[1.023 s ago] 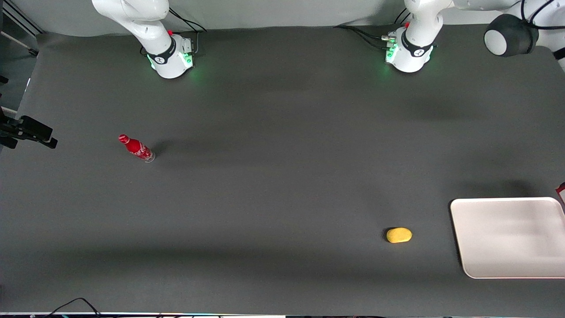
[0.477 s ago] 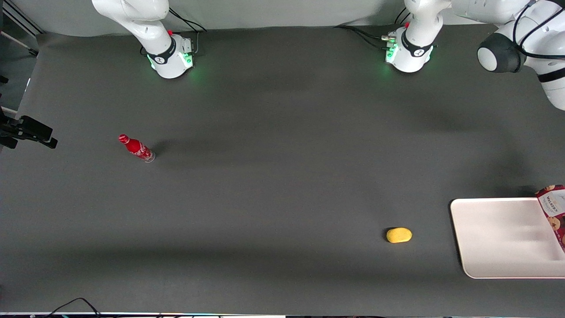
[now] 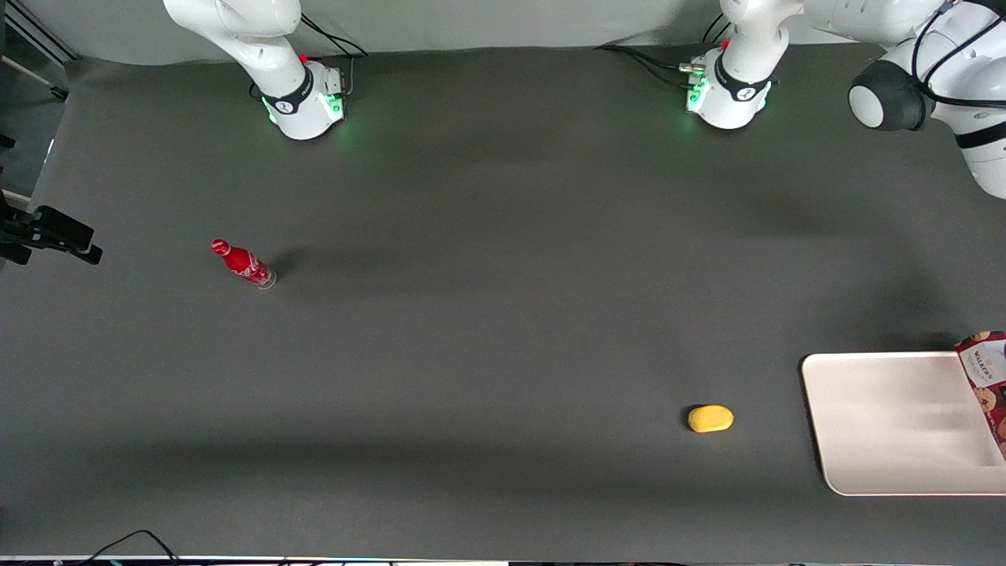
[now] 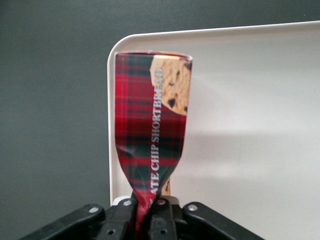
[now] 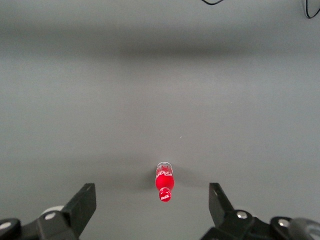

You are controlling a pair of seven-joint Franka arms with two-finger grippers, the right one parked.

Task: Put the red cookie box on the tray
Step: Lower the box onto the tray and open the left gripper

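Tartan red cookie box (image 4: 150, 125), pinched by end effector (image 4: 146, 212)

Robot lab — 2 bench-mounted arms (image 3: 299, 94)

The red cookie box (image 4: 150, 125) has white letters running along its plaid side — they read "ATE CHIP SHORTBREAD", and the start of the first word is hidden where the gripper (image 4: 145, 217) pinches the box tight. In the front view the same box (image 3: 987, 377) shows a white panel at its end with a name on it that looks like "WALKER'S" — the small words under it are too tiny to read. The red bottle (image 3: 242, 263) has white curly writing on its side, but it cannot be read. In the right wrist view the bottle (image 5: 164, 181) shows white marks too, also too small to read.
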